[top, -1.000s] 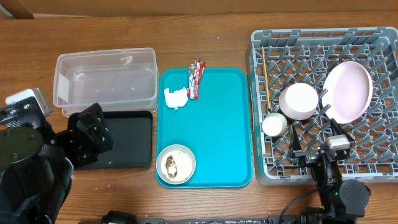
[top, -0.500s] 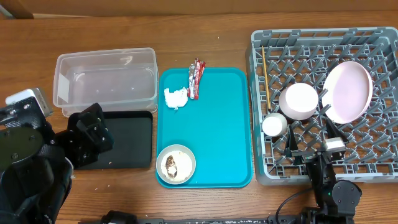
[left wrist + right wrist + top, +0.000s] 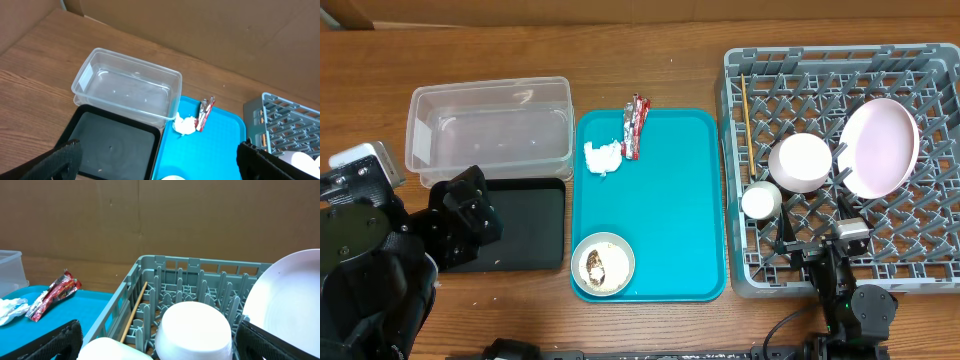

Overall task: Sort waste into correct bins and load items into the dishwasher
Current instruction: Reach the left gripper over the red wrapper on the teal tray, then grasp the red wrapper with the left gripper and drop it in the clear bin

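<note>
Fingers [image 3: 60, 160] of the left gripper [image 3: 160, 161] stand wide apart with nothing between them; in the overhead view the left gripper [image 3: 470, 212] hangs over the left end of the black tray [image 3: 530, 225]. Fingers [image 3: 55, 342] of the right gripper [image 3: 160, 345] are likewise spread and hold nothing; the right gripper [image 3: 817, 246] sits over the near edge of the grey rack [image 3: 732, 120]. The clear tub [image 3: 488, 128] stands just behind the black tray, touching or nearly touching it, and appears empty. The teal tray [image 3: 670, 200] lies between the bins and the rack on the wooden table [image 3: 650, 60]. On its far left corner lies the white tissue [image 3: 602, 157], with the red-and-silver wrapper [image 3: 634, 127] just beside it, reaching past the tray's far rim. At the tray's near left corner stands the grey-rimmed bowl [image 3: 602, 264], upright, with food scraps [image 3: 597, 266] inside. In the rack, the pink plate [image 3: 878, 148] leans on edge among the pegs, the white bowl [image 3: 800, 163] sits just left of it, and the white cup [image 3: 761, 200] sits near the bowl's near left side. The chopsticks [image 3: 745, 110] lie along the rack's left wall. In the right wrist view, the cup and the bowl stand directly ahead of the spread fingers, with upright pegs around them.
</note>
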You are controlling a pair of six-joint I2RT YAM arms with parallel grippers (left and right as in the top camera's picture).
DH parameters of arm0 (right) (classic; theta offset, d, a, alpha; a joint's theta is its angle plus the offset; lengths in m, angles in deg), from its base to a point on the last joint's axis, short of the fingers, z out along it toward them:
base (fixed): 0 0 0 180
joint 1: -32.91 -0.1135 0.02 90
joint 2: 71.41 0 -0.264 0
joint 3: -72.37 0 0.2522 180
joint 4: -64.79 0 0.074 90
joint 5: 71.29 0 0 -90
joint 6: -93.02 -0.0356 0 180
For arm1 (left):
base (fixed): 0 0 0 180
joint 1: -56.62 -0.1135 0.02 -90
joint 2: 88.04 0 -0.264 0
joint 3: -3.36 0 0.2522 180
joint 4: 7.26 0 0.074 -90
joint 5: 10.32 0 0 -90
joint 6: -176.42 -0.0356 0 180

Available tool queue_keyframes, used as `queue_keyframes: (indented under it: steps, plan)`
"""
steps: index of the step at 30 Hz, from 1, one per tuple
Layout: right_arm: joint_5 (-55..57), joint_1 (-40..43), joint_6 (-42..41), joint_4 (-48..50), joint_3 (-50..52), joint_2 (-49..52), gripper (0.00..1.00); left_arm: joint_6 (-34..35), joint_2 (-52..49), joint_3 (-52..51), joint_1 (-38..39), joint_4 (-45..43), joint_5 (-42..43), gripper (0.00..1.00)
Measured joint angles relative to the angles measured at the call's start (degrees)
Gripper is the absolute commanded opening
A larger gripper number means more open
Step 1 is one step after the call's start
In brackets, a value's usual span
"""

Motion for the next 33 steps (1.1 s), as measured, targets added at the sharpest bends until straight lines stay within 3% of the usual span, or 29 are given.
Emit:
queue_keyframes:
  steps: [11,20,26,33]
  plan:
    - [0.0,0.0,0.0,0.0,0.0,0.0,1.00,0.3,0.0,0.0,0.0,0.0,0.4,1.00]
    - [0.0,0.0,0.0,0.0,0.0,0.0,1.00,1.9,-2.5,-2.1,0.1,-7.2,14.3,1.00]
    - [0.0,0.0,0.0,0.0,0.0,0.0,1.00,1.8,-16.0,-3.6,0.1,-5.0,21.8,1.00]
    - [0.0,0.0,0.0,0.0,0.0,0.0,1.00,-3.1,-35.4,-4.7,4.1,-14.5,28.5,1.00]
